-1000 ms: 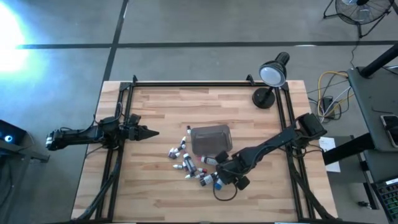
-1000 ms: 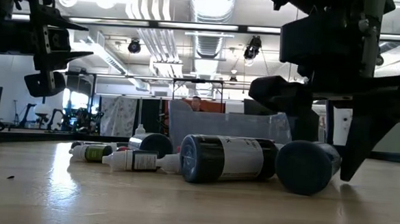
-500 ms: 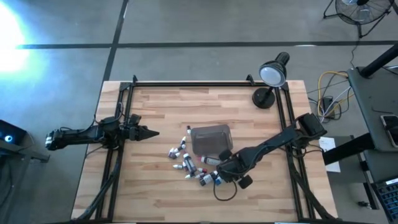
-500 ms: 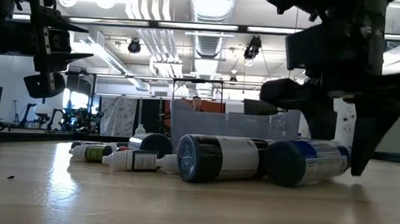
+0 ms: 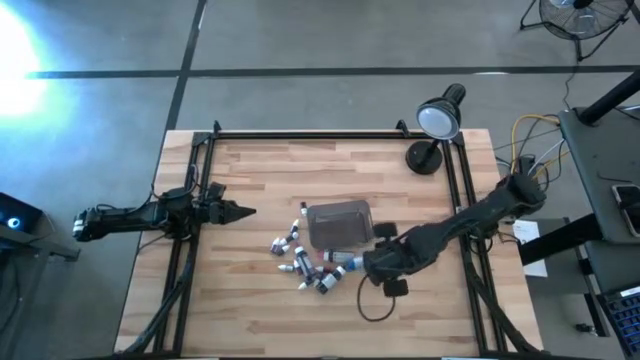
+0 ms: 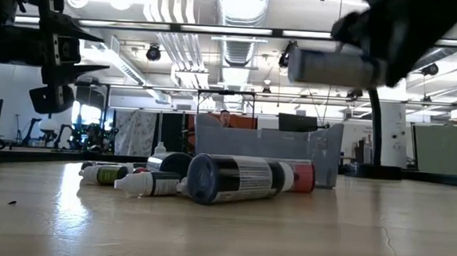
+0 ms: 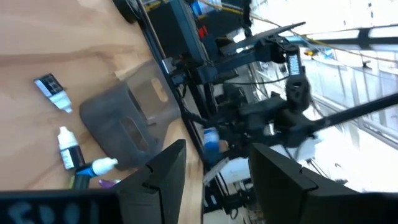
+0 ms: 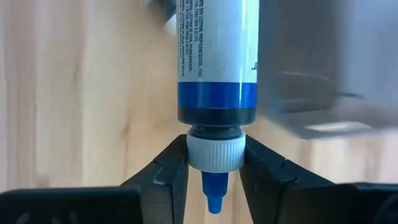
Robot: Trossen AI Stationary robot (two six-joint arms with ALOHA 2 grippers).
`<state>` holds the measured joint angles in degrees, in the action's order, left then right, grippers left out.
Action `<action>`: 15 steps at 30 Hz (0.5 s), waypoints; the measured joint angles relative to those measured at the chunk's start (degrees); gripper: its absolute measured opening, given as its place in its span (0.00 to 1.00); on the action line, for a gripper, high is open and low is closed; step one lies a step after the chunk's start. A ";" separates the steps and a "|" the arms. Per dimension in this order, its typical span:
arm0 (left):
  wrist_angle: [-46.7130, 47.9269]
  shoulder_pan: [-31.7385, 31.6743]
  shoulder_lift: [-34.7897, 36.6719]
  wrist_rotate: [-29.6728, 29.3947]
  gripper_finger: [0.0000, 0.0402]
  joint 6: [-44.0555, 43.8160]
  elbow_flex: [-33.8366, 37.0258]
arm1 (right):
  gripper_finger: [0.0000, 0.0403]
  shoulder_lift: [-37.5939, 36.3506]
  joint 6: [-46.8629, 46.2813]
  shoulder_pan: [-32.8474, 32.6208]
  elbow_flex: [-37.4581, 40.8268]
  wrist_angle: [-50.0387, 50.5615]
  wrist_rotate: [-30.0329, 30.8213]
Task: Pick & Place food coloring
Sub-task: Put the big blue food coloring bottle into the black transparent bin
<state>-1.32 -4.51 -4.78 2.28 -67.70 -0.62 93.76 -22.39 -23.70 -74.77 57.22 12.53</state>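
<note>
Right jaws clamp blue-tipped bottle (image 8: pixel 214 93) aloft, seemingly beside tub (image 5: pixel 340 225); left jaws wide.

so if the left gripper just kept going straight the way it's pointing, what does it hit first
Probably the grey tub. The left gripper points rightward across the table toward it, and the wrist view shows the tub ahead. It hangs above the table, so height may let it pass over; bottles lie slightly aside.

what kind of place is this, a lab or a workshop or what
Probably a robotics lab in an industrial hall: a wooden table with a metal frame, exposed ceiling ducts, a desk lamp and loose cables on a concrete floor.
</note>
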 joint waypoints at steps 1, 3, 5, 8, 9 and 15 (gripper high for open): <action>0.00 0.00 0.00 -0.26 0.38 0.00 0.00 | 0.26 -0.84 -3.53 1.15 -0.40 -0.40 1.40; 0.02 0.00 0.00 -0.56 0.38 -0.01 0.00 | 0.26 -1.55 -10.07 4.81 -1.06 -1.43 2.67; 0.02 0.00 0.00 -0.81 0.38 -0.40 0.00 | 0.26 -1.64 -14.67 9.06 -1.46 -2.16 2.45; 0.00 0.00 0.00 -0.85 0.38 -1.50 0.00 | 0.29 -1.64 -16.22 14.87 -1.83 -5.98 -0.11; 0.00 0.00 0.00 -0.87 0.38 -1.63 0.00 | 0.30 -1.66 -15.22 16.66 -1.68 -7.94 -2.15; -0.07 0.00 0.00 -0.87 0.38 -1.70 0.00 | 0.34 -0.27 -9.79 21.52 -0.96 -8.14 -9.62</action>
<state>-1.39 -4.51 -4.78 1.41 -69.41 -0.62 93.48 -32.18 -2.19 -75.72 49.07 2.91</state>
